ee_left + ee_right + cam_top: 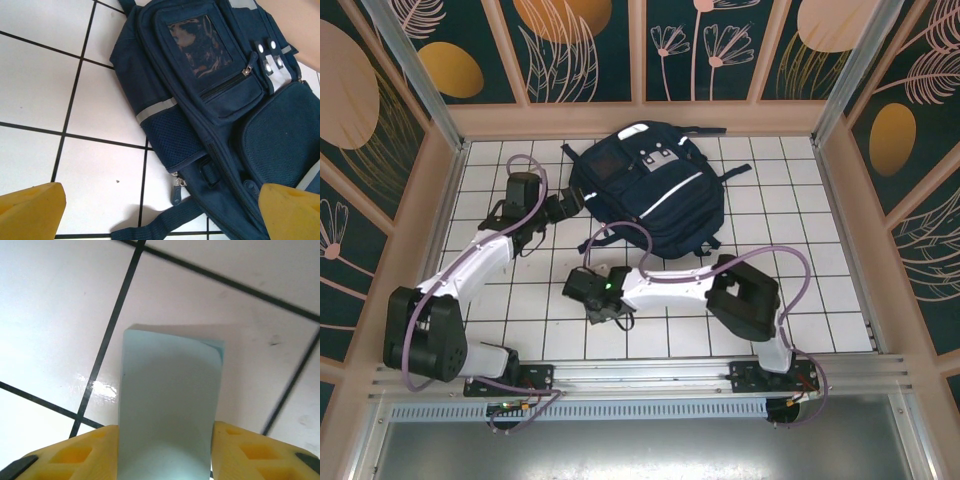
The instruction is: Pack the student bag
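Student bag [650,195] lies flat at the middle of the far edge of the tiled table [800,300]. Left gripper [565,207] just beside the bag's left side, jaws spread wide. Right gripper [167,455] nearer the front edge, jaws seemingly pinching a pale blue block [170,385]; close view is blurry.

The student bag [200,125] is matt woven cloth with a mesh side pocket [172,137] and a glossy clear window [200,45]. The white tiles [50,315] gleam. The pale blue block [167,405] looks smooth and matt; the fingers [75,455] are yellow plastic.
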Controlling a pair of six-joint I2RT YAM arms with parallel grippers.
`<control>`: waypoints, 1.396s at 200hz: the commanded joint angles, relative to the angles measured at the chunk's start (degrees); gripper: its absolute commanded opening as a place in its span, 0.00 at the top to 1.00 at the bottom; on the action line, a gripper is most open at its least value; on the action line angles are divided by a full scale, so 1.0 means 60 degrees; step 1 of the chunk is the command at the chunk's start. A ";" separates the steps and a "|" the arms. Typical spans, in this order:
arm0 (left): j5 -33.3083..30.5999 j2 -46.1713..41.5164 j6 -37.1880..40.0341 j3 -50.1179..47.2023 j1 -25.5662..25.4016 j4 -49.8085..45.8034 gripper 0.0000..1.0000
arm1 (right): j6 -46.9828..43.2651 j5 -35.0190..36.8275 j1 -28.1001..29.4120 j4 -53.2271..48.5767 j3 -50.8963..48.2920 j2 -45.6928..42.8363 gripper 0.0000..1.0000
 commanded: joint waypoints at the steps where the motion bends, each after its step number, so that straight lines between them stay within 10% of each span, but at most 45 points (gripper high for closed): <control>1: 0.0387 0.0154 -0.0182 0.0422 0.0015 0.0173 0.01 | -0.0333 -0.0248 -0.0526 -0.0249 -0.0282 -0.1007 0.52; 144: 0.0674 0.2041 0.0508 0.2757 -0.1625 0.0491 0.09 | -0.2415 -0.2888 -0.7894 0.1494 -0.2920 -0.6432 0.51; 279: -0.2638 0.5113 0.4255 0.5647 -0.5087 -0.1811 0.20 | -0.2896 -0.4490 -1.1205 0.2186 -0.4351 -0.7004 0.50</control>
